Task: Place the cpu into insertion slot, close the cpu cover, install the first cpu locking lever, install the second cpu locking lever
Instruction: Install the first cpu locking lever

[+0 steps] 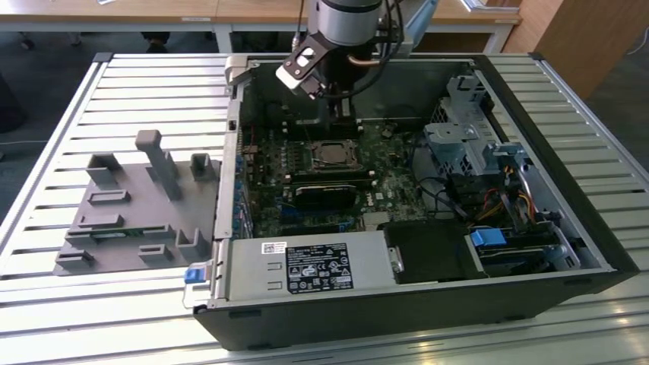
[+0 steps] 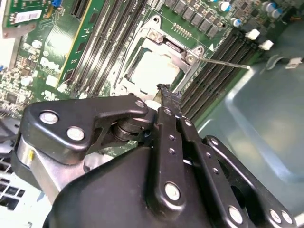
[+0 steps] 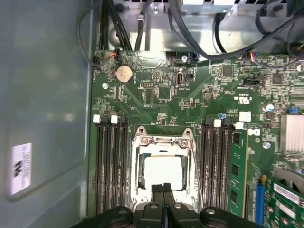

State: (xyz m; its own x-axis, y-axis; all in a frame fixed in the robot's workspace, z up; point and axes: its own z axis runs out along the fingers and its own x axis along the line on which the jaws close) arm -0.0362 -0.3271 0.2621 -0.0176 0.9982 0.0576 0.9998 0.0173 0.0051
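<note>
The cpu (image 3: 163,172) lies flat in the insertion slot (image 3: 141,176) on the green board, its pale metal top showing. The silvery cpu cover (image 3: 164,142) lies down around it, framing the chip. My gripper (image 3: 163,189) hovers just above the socket's edge with its black fingers pressed together and nothing between them. In the second wrist view the gripper (image 2: 164,90) sits beside the cpu (image 2: 153,71), and a thin lever rod (image 2: 223,62) sticks out from the cover's corner over the memory slots. The exterior view has the gripper (image 1: 343,114) over the far side of the socket (image 1: 332,154).
Black memory slots (image 3: 111,166) flank the socket on both sides. Cables (image 3: 199,42) run along the case wall beyond the board. The power supply box (image 1: 304,266) fills the case's near side, drive bays (image 1: 476,144) stand at the exterior view's right, and a grey fixture (image 1: 132,213) sits outside on its left.
</note>
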